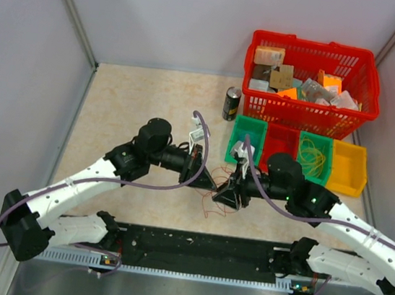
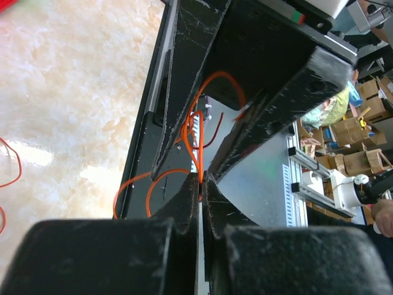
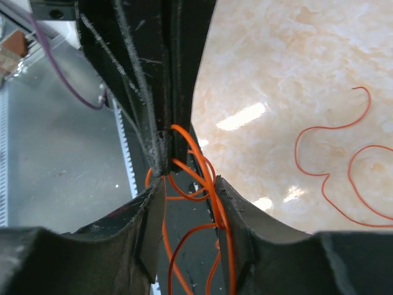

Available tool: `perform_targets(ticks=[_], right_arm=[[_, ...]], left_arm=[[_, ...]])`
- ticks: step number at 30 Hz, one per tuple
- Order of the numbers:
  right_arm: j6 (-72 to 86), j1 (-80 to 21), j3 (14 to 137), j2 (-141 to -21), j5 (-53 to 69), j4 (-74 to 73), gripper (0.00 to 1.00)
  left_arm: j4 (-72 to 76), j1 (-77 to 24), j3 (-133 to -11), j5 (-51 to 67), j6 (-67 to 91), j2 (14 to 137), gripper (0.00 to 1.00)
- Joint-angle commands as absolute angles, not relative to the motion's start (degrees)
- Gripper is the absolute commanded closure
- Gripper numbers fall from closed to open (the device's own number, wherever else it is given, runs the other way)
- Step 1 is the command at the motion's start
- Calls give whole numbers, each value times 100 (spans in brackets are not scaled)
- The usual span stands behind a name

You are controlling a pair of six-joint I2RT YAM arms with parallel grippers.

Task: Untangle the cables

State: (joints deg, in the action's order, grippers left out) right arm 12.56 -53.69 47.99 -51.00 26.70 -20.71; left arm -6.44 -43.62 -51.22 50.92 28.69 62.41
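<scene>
Cables [image 2: 195,132]: thin orange-red wire, bunched in loops between the two grippers, centre of the top view. Loose curls trail on the worktop [image 3: 295,74], at the right of the right-wrist view and the left edge of the left-wrist view.

Left gripper [image 2: 201,181]: fingers pressed together, pinching a strand at the very tips.

Right gripper [image 3: 190,190]: fingers part-way spread, with several strands running through the gap. No firm pinch seen.

Handling (judged): the wire is very light, and limp but springy enough to hold its curl. It is likely to slip from smooth fingers and to kink if yanked. The best hold looks to be a single strand just beside the left pinch, taken at the fingertips. Drawing apart slowly should let the loops slide free rather than tighten.
</scene>
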Motion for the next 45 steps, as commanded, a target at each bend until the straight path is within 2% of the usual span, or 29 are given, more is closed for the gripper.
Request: perform_targets(ticks=[1, 3, 4, 6, 7, 9, 10, 12, 13, 16, 17, 20, 24, 28, 34, 45], right_arm=[[1406, -5502, 4790, -4957, 1776, -1574, 69], [1529, -5511, 4650, -4896, 1775, -1311, 76], [1590, -5511, 4580, -4869, 1801, -1162, 81], [1705, -5511, 4474, -4782, 1828, -941, 98], [1792, -5511, 4421, -4738, 1715, -871, 100], [1881, -5519, 4316, -4571, 1303, -888, 100], [1933, -5511, 4281, -4475, 1066, -949, 100], [1986, -5511, 4219, -4325, 600, -1106, 100], [2004, -5502, 4193, -4246, 406, -1194, 100], [2135, -5458, 4218, -4166, -506, -1589, 100], [2266, -5406, 4271, -4192, -997, -1843, 100], [2758, -4758, 4438, -4201, -2325, -2687, 100], [3059, -2835, 4754, -3938, -2662, -3330, 100], [3146, -1357, 5185, -3972, -3347, -3533, 100], [3323, 445, 5502, -4824, -3104, -3104, 100], [3340, 2073, 5099, -6248, -2840, -1698, 100]], left_arm=[[-343, -4377, -5353, 4948, 2988, 6275, 100], [-194, -4377, -5309, 4957, 3119, 6267, 100], [-115, -4377, -5274, 4974, 3181, 6267, 100], [-53, -4377, -5247, 4957, 3252, 6232, 100], [-140, -4368, -5273, 4827, 3208, 6205, 100], [-569, -4368, -5378, 4327, 3007, 6083, 83], [-693, -4368, -5379, 4072, 2919, 5952, 67], [-948, -4368, -5388, 3344, 2752, 5697, 43], [-1088, -4368, -5388, 3009, 2647, 5565, 35], [-1703, -4368, -5440, 1544, 2549, 5292, 27], [-1931, -4359, -5440, 886, 2540, 5230, 26], [-2267, -4351, -5309, 229, 2470, 5151, 26], [-2250, -4333, -5063, 500, 2391, 5045, 26], [-2232, -4324, -4913, 642, 2233, 4992, 25], [-2276, -4315, -4939, 905, 1996, 5001, 25], [-2645, -4315, -4913, 870, 1846, 4676, 25]])
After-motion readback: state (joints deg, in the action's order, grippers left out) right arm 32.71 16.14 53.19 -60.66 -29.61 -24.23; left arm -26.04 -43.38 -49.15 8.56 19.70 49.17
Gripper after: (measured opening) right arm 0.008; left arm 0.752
